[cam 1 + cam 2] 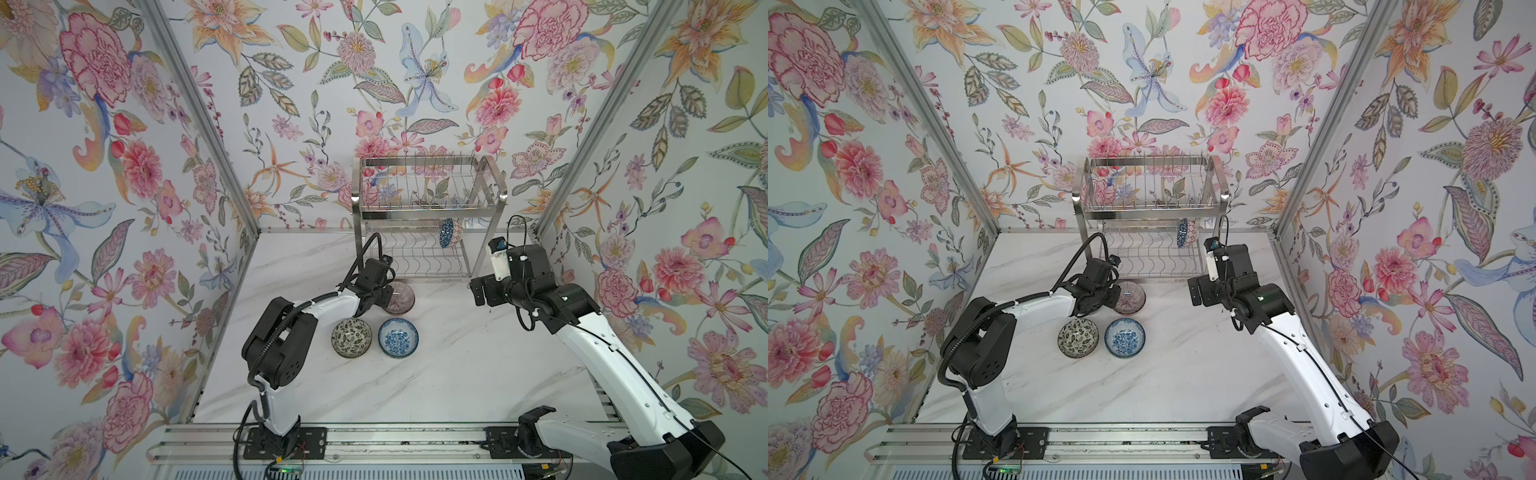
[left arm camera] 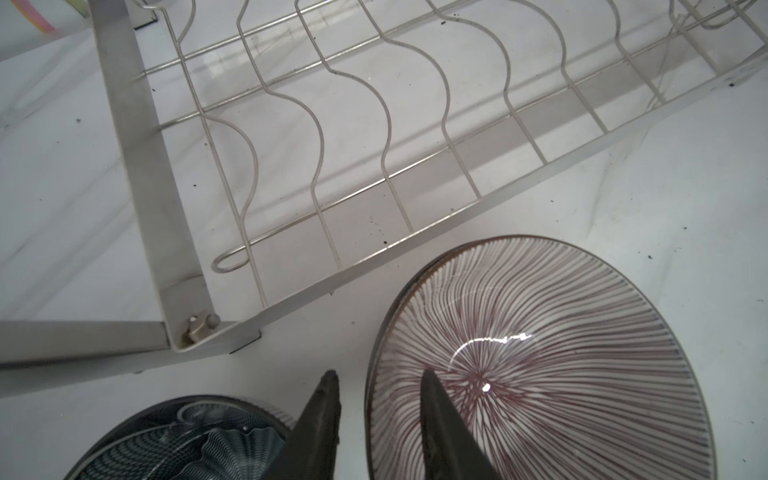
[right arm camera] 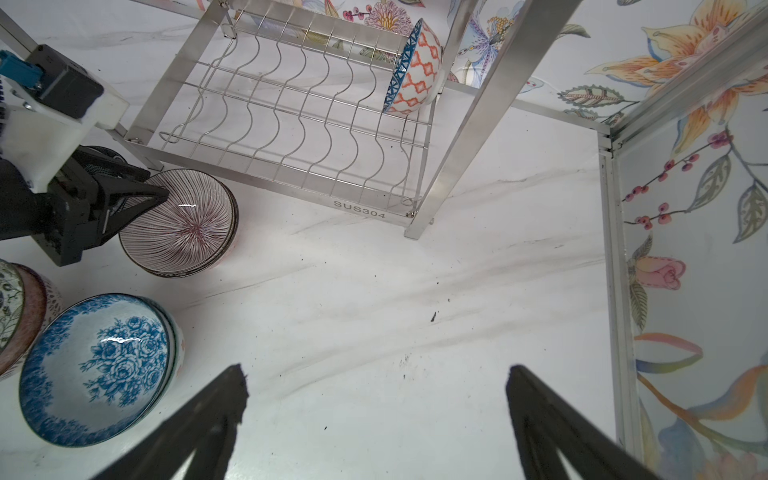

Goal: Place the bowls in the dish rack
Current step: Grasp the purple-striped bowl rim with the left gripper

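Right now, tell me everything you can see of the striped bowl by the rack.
The striped bowl is round glossy ceramic: white inside, with fine purple lines fanning from its centre, and a dark rim. It sits mouth up, seemingly nested on other bowls, on the table just in front of the rack. The closing left gripper straddles its rim, one finger inside, one outside.
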Controlling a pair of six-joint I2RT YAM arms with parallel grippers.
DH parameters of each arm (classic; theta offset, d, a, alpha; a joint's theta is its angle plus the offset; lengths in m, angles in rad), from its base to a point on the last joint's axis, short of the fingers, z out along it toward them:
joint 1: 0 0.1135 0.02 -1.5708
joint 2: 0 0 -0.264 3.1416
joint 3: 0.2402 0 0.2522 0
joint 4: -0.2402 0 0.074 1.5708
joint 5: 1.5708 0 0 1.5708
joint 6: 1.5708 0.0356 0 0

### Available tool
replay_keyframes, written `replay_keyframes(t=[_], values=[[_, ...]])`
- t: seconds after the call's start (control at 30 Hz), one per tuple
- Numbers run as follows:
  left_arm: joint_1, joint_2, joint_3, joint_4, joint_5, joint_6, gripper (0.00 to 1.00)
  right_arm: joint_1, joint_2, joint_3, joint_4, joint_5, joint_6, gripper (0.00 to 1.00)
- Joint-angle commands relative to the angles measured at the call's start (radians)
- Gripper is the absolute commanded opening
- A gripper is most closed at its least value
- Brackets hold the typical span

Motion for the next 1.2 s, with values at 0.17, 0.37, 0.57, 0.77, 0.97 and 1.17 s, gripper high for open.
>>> replay_keyframes(t=[0.17, 0.37, 0.57, 0.77, 0.97, 1.17], values=[[-0.006, 0.023, 0.024, -0.02, -0.001, 0.009, 0.24, 0.005, -0.007, 0.026, -0.001, 0.019, -0.001, 0.99], [-0.005, 0.007, 0.018, -0.023, -0.016, 0.011, 0.15, 0.007, -0.009, 0.027, -0.001, 0.021, 0.0, 0.99], [-0.005, -0.013, 0.022, -0.037, -0.026, 0.014, 0.06, 0.009, -0.011, 0.025, -0.001, 0.022, -0.002, 0.99], [-0.005, -0.032, 0.022, -0.039, -0.029, 0.017, 0.0, 0.008, -0.015, 0.023, -0.001, 0.024, -0.002, 0.99], [-0.005, -0.052, 0.016, -0.031, -0.02, 0.012, 0.0, 0.011, -0.018, 0.023, -0.001, 0.025, -0.004, 0.99], [-0.004, -0.097, 0.008, 0.0, -0.005, -0.002, 0.0, 0.01, -0.019, 0.022, -0.001, 0.025, -0.003, 0.99]])
